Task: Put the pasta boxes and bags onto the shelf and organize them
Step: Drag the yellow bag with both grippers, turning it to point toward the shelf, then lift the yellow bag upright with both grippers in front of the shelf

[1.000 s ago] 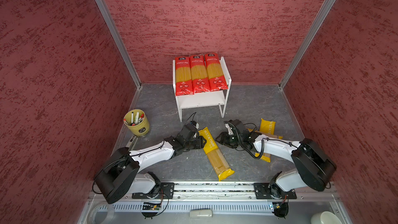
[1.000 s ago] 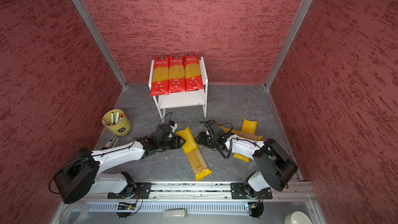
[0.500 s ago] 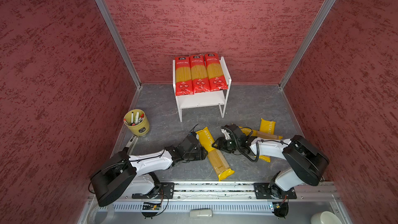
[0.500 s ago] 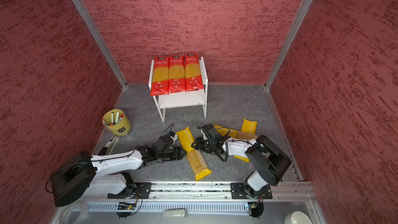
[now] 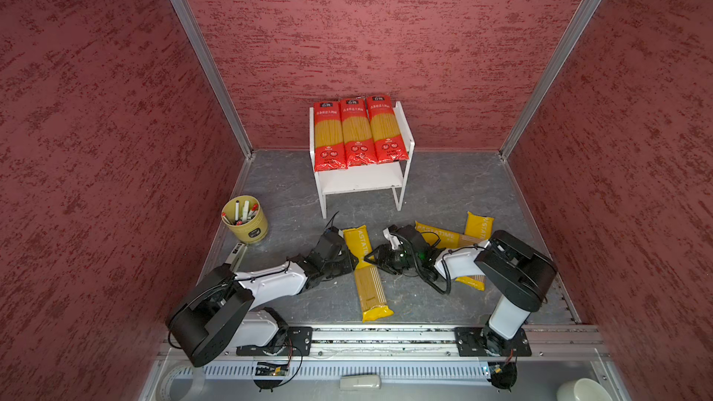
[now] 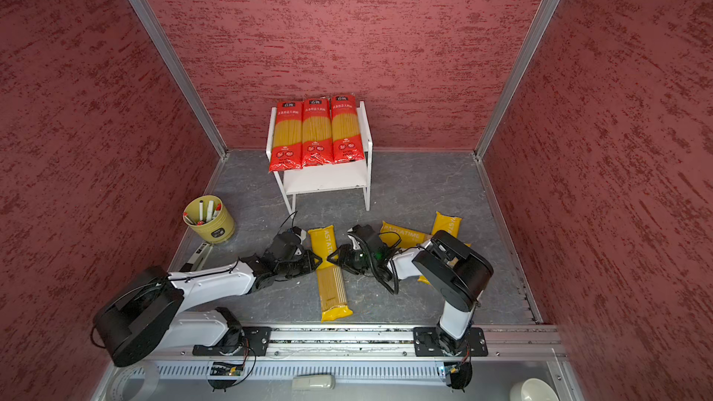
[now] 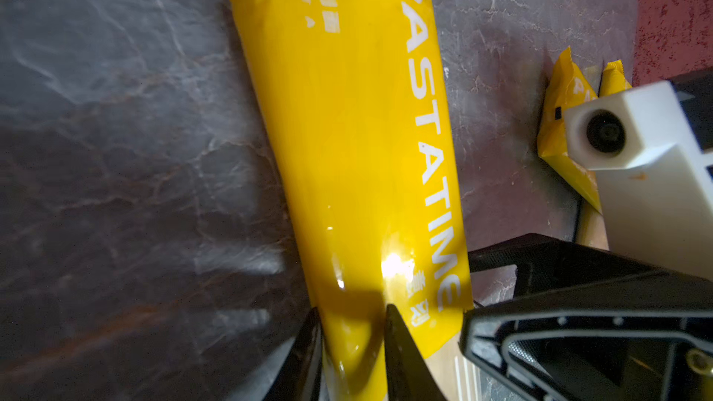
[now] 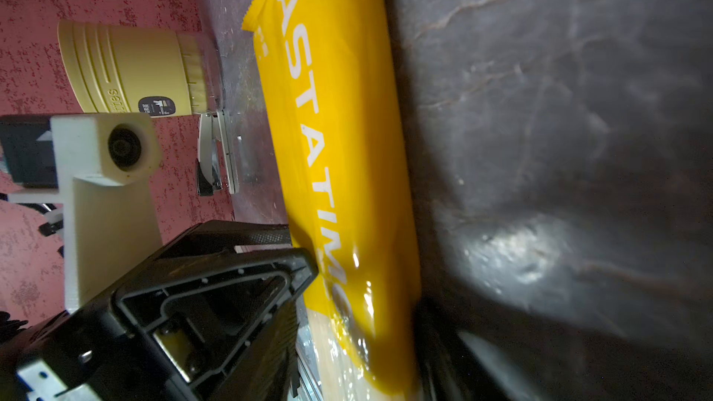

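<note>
Both hands now closer in at waist of nearest PASTATIME pack [image 5: 370, 287] [image 6: 332, 287], flat near 6 o'clock of desk [image 5: 443, 194]. Left hand [image 7: 351, 312] [image 5: 353, 262] at pack's 9 o'clock, clamped on pinched wrapper fold. Right hand [image 5: 373, 260] [image 6: 332, 258] against its 3 o'clock edge; clamped or apart, cannot tell. Two more PASTATIME packs [image 5: 443, 234] toward 4 o'clock. Three red spaghetti packs [image 5: 357, 133] side by side on top tier of shelf [image 5: 359, 183], 12 o'clock.

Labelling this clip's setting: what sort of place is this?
Probably a robot test booth, not a pantry: red walls in a metal frame, two robot arms on a rail, one small shelf holding pasta packs.
</note>
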Robot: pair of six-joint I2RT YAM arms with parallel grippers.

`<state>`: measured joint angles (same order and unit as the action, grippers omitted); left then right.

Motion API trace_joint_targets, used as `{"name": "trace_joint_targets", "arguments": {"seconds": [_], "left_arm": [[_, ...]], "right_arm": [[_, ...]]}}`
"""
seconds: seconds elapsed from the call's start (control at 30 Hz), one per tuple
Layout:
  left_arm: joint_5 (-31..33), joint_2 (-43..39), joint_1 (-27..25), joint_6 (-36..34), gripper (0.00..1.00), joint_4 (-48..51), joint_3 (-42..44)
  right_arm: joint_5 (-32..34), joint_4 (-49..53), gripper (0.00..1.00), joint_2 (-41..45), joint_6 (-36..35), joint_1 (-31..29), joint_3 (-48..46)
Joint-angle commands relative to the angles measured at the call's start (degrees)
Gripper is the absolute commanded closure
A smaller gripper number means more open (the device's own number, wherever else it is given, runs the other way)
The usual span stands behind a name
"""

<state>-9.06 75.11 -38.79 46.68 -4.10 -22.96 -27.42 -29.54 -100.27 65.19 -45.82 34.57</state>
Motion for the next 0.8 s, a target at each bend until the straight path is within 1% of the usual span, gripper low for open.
{"name": "trace_joint_targets", "arguments": {"seconds": [0.0,0.13,0.23,0.4,0.57,0.77], "left_arm": [[-2.4,-0.3,0.5,-1.6,0.74,-3.9,-0.5],[-3.8,0.7,0.6,-1.1,0.76,-4.9,0.0],[-4.0,0.5,0.6,-0.8,0.77,-5.3,0.6],[-3.9,-0.9,0.6,-0.8,0.77,-4.7,0.6],[-3.9,-2.7,0.6,-0.7,0.76,-3.8,0.5],[-3.7,-4.5,0.9,-1.1,0.76,-2.5,0.7]], "right_arm": [[-1.1,-2.5,0.50,-1.8,1.5,-1.1,1.5],[-0.5,-4.1,0.52,-3.2,2.2,-1.3,2.0],[0.2,-4.1,0.57,-3.3,2.1,-1.3,2.3],[1.1,-4.6,0.72,-2.6,2.3,-1.3,2.0],[1.9,-5.2,0.83,-1.4,2.7,-1.3,1.3],[2.5,-6.1,0.88,-0.5,3.4,-1.3,0.7]]}}
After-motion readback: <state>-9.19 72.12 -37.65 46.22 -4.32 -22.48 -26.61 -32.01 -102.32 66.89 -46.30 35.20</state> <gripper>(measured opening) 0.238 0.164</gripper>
